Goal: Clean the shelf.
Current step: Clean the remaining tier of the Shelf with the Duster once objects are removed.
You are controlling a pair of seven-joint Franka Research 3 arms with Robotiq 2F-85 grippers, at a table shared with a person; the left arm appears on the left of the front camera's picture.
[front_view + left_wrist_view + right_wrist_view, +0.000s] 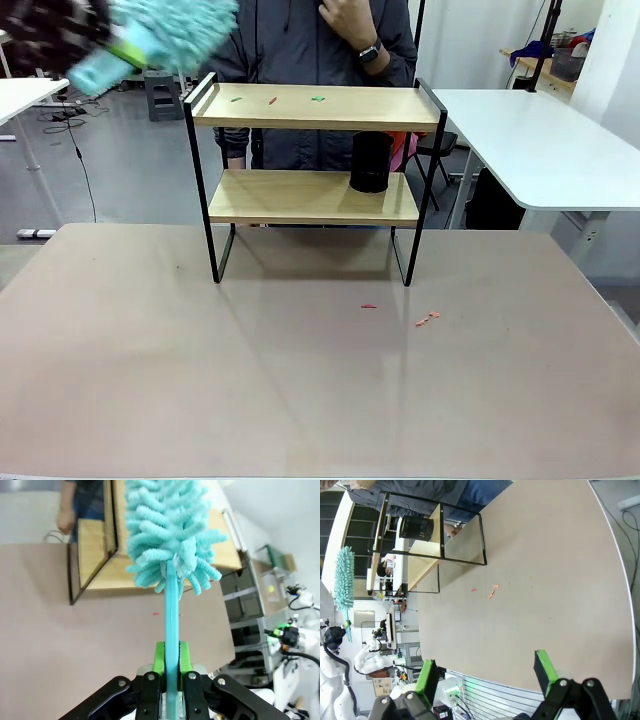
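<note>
Small two-tier shelf (330, 108) at the far middle of the beige table (150, 380), long axis left to right, open front toward the near edge. On the top board, three small scraps (272, 100), green and red, mostly on the left half. On the lower board, a black cup (370, 162) right of centre. Person (300, 40) just behind the shelf, at the far side.

Left gripper (171, 657) pinched tight on the flat handle of a teal fluffy duster (170, 540), held high at the far left, above and just left of the shelf's left rail. Shelf to the right of the duster head. Blurred in the front view, so gap to the rail hard to judge. Right gripper (487, 672) spread wide and empty, out by the table's edge, well apart from the shelf.

Probable next move: a sweep rightward along the top board. Black rails at both ends to clear; open front and back edges for pushing scraps off. Free room above the board. A few red bits (427, 319) on the table in front of the shelf.
</note>
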